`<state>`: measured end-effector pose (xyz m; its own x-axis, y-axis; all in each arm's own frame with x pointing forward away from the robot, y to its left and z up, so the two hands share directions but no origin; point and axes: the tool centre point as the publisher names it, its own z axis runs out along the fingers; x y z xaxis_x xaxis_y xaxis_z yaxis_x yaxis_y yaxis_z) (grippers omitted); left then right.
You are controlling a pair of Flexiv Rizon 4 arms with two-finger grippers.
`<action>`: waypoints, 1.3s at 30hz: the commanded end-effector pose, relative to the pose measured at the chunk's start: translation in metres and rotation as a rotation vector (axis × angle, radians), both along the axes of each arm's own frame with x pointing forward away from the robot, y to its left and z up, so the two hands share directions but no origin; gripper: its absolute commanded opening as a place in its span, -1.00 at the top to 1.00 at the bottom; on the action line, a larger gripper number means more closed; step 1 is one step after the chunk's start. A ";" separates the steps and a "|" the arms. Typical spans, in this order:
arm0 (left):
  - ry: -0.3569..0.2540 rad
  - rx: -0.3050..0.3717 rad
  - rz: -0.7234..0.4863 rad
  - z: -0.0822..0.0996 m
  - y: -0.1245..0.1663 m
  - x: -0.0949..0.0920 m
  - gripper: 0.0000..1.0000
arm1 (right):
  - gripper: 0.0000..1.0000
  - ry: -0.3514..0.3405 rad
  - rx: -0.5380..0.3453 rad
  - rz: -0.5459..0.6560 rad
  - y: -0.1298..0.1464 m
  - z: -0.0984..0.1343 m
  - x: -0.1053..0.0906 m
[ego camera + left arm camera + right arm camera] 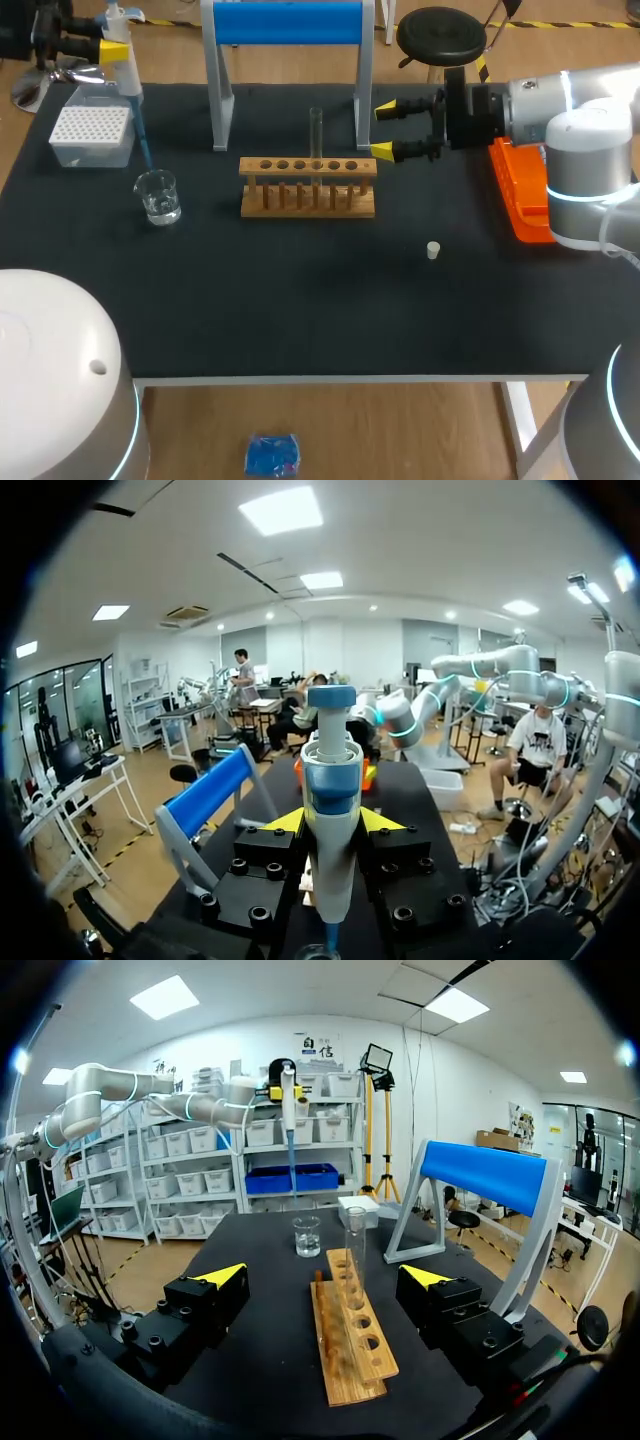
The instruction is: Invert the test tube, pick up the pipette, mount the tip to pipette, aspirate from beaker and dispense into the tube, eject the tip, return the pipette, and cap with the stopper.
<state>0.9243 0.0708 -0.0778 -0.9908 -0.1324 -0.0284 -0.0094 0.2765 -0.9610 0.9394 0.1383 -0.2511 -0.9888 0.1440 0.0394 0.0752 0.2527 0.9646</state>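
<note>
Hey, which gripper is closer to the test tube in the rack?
Right. The right gripper, jaws open, sits off the right end of the rack, some way from the test tube; the left gripper holds the pipette far off, above the beaker.

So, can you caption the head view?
Left gripper holds pipette above the beaker; test tube stands in the rack.
</note>
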 end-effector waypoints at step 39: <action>0.035 -0.045 -0.235 0.114 -0.188 0.037 1.00 | -1.00 -0.001 -0.001 -0.001 0.000 0.000 0.000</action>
